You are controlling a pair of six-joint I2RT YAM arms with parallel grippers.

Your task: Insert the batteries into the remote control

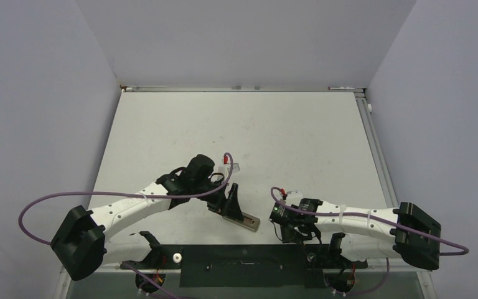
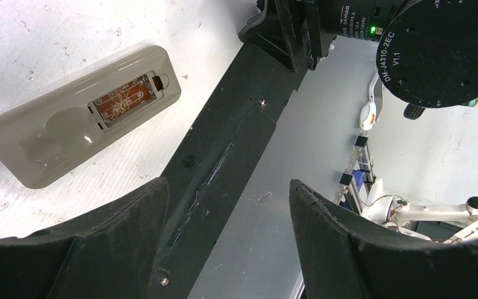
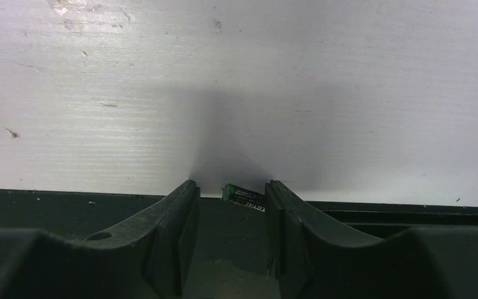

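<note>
Pickup step: right fingers point(image 3: 292, 230), apart, straddle a battery point(image 3: 244, 195), likely needing a squeeze next; left fingers point(image 2: 118, 237) hang spread near the remote control point(image 2: 81, 118).

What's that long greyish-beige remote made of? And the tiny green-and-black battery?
The greyish-beige rectangular remote control looks like moulded plastic, smooth and slightly glossy: light glints on its rounded back. The tiny green-and-black battery is probably metal under a shiny printed wrapper, though only its label shows.
</note>
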